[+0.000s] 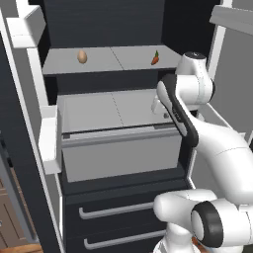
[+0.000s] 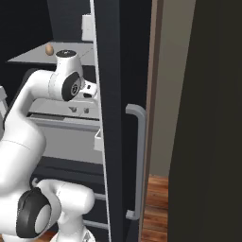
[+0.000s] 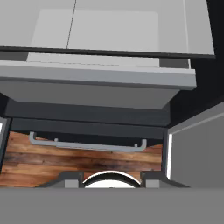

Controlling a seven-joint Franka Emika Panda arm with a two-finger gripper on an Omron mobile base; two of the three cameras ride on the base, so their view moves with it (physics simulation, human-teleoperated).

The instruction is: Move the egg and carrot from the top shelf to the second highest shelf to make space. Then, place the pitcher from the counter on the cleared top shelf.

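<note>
Looking from the left base view, the smooth tan egg and orange carrot lie well apart on the matte grey top shelf, the railed second highest shelf below. Right base view: egg far left. Hand view: claw low, fingers barely visible, grip unclear.

Smooth matt egg on the matt grey top shelf; wood-grained floor below.
</note>
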